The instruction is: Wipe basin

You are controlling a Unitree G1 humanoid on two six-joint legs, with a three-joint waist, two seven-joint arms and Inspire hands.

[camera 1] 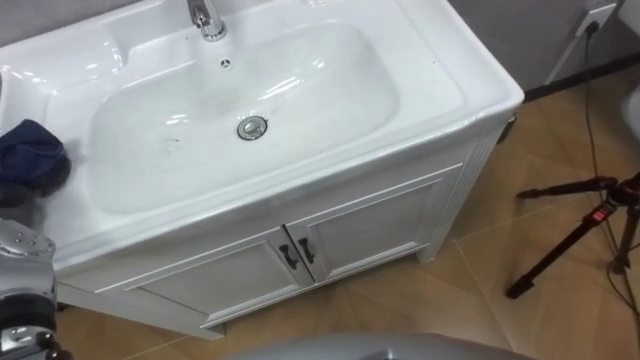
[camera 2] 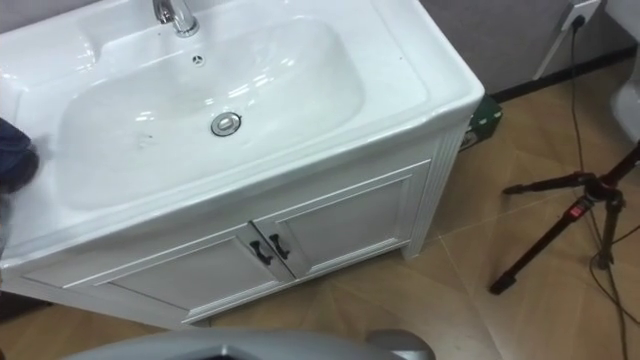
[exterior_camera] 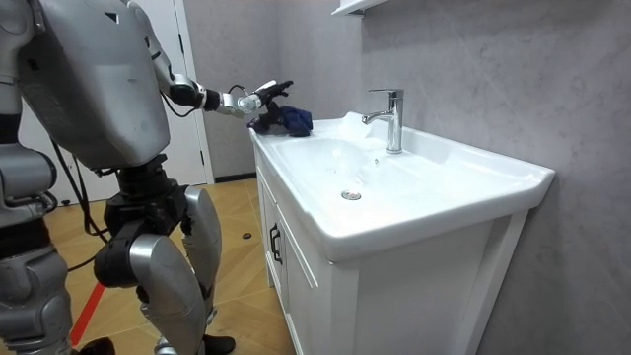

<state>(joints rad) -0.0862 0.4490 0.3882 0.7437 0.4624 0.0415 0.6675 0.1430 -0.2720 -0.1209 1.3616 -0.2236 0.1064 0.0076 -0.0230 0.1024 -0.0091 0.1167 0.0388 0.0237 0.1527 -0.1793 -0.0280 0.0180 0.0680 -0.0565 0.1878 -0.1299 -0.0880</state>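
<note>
Cabinet doors [camera 1: 300, 255] were noted shut under the basin [camera 1: 470, 95] | left robot hand [exterior_camera: 258, 99] was extended level at the basin's left ledge, over the bunched blue cloth [camera 1: 32, 158]; whether the cloth was clamped could not be told | bowl [camera 1: 310, 85], long axis left-right, was judged rightward of hand | faucet [camera 1: 207, 18] was seen farthest.

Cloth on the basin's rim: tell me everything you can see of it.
The cloth is dark blue, soft-looking fabric, crumpled into a loose heap. It lies on the flat left rim of the white basin, beside the bowl, not in it. The left hand is at it; whether it grips is unclear.
</note>
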